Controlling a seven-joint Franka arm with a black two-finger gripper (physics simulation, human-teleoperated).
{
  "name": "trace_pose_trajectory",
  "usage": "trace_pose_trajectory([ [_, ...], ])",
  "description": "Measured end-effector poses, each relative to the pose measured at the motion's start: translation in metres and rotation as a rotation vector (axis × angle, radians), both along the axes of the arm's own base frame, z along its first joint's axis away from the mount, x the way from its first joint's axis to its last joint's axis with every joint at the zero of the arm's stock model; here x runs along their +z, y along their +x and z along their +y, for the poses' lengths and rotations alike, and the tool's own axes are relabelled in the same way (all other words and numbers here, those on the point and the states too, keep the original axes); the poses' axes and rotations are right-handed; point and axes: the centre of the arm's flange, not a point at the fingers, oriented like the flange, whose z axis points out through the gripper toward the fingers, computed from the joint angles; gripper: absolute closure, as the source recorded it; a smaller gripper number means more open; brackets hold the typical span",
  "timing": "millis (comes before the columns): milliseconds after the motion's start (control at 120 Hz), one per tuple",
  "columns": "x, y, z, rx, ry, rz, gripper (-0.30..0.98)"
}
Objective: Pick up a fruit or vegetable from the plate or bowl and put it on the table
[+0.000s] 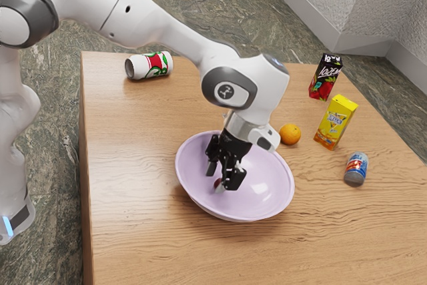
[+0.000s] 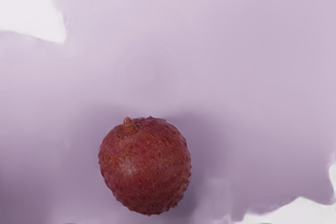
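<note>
Gripper (image 1: pixel 222 179) hovers open over the lychee (image 2: pixel 145 167) in the bowl (image 1: pixel 268 178) below; grasp, lift and table (image 1: pixel 133 231) placement remain.

Bright light leaves white glare on the lilac bowl (image 1: pixel 275 177) and soft shadow beside the red fruit (image 2: pixel 146 166).

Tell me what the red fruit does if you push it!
The red fruit looks round, so it would probably roll. Its bumpy skin might not be slippery. The bowl has sloping sides that may keep it in.
</note>
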Motion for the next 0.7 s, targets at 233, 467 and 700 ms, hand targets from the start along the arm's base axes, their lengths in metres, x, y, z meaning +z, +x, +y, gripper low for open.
trace_pose_trajectory([
  [233, -0.012, 0.010, 0.015, 0.032, 0.005, 0.002, 0.29],
  [467, -0.019, 0.014, 0.006, 0.021, 0.005, -0.002, 0.38],
  [700, -0.019, 0.019, 0.015, 0.016, 0.023, -0.017, 0.53],
])
